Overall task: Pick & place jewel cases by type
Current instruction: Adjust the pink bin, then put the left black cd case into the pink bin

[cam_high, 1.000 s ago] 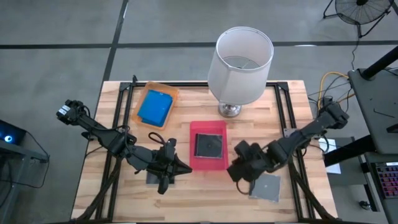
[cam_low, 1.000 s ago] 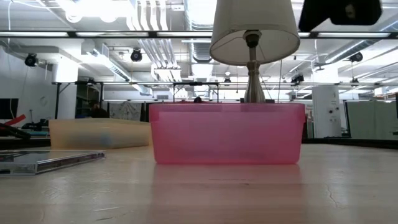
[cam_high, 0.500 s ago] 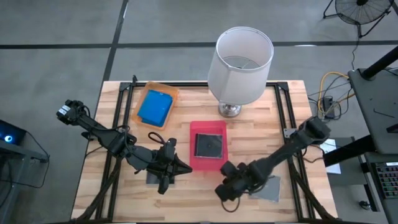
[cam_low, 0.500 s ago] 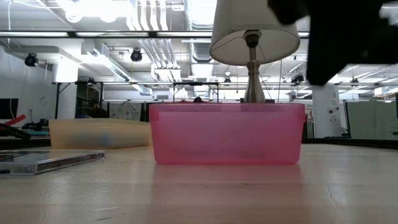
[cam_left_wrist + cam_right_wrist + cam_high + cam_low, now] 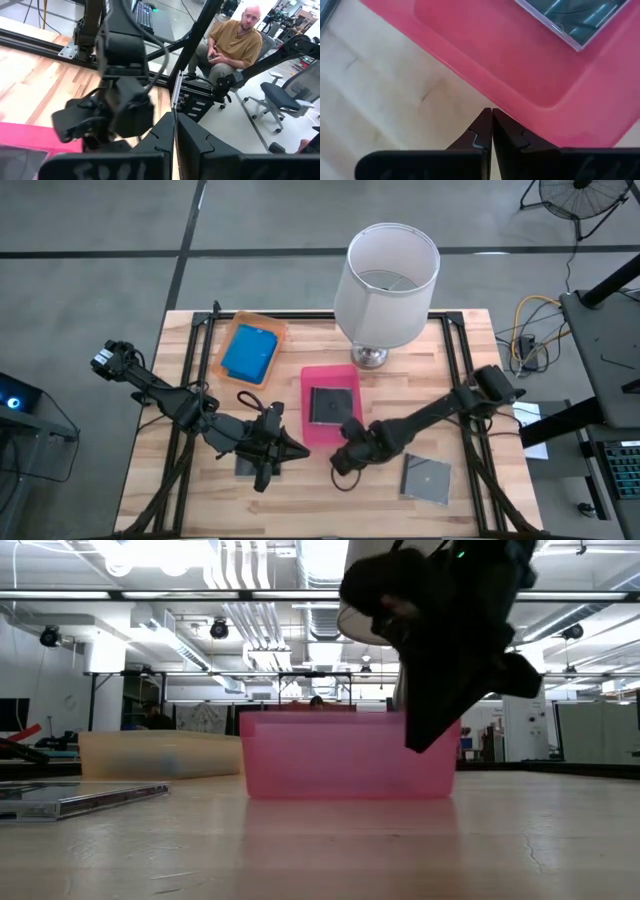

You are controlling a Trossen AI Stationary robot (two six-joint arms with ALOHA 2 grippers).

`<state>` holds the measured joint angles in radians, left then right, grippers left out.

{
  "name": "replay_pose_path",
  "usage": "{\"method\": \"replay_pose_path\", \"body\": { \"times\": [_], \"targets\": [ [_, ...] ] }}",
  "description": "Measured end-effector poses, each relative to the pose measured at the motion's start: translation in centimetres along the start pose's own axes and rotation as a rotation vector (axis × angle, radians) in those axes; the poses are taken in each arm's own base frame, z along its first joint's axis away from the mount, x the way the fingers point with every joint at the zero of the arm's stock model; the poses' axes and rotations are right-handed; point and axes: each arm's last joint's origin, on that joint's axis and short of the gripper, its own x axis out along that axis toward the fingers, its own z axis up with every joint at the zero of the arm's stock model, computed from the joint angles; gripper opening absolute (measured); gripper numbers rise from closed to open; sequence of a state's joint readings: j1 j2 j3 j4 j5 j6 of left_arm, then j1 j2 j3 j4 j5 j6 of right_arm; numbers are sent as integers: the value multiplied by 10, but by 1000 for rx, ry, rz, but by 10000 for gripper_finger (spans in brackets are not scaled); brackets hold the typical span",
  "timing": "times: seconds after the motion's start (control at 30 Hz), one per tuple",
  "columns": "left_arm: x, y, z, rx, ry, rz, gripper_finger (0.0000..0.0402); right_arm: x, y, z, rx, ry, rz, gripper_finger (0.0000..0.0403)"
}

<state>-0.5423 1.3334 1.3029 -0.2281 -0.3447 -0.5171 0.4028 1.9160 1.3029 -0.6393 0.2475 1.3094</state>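
I am keeping my right hand [image 5: 345, 462] pressed together and holding nothing; it is sitting low at the near corner of the pink tray [image 5: 318, 435], its fingertips [image 5: 491, 116] meeting the tray's outer wall just above the wooden surface [image 5: 330, 490]. My left hand [image 5: 262, 450] is also pressed together and holding nothing, and it is waiting over a dark grey jewel case [image 5: 245, 466] lying on the surface near the front edge. Another dark grey jewel case [image 5: 425, 477] is lying flat on the surface beside my right arm. A third dark grey jewel case [image 5: 332, 404] is lying inside the pink tray. Farther back, a bright blue jewel case [image 5: 249, 351] is lying in the orange tray [image 5: 275, 327]. A lamp [image 5: 390, 275] is standing behind the pink tray.
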Motion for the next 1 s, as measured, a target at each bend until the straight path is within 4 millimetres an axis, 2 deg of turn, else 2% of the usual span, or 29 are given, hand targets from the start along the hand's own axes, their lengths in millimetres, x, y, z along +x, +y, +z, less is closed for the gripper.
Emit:
{"method": "replay_pose_path", "body": {
  "times": [0.5,0.63,0.73,0.83,1.0],
  "targets": [
    [0,0,0,10,-3,-4,0,11,-9,54,59,-198,1,8],
    [0,0,0,9,-2,-4,0,10,-7,62,48,-189,57,8],
    [-1,0,1,6,-3,-4,0,-1,-2,53,21,-147,100,8],
    [-3,0,2,5,-4,-5,0,-20,7,33,-32,-125,161,8],
    [-7,2,1,7,18,7,0,-64,17,0,-113,-96,292,8]
  ]
}}
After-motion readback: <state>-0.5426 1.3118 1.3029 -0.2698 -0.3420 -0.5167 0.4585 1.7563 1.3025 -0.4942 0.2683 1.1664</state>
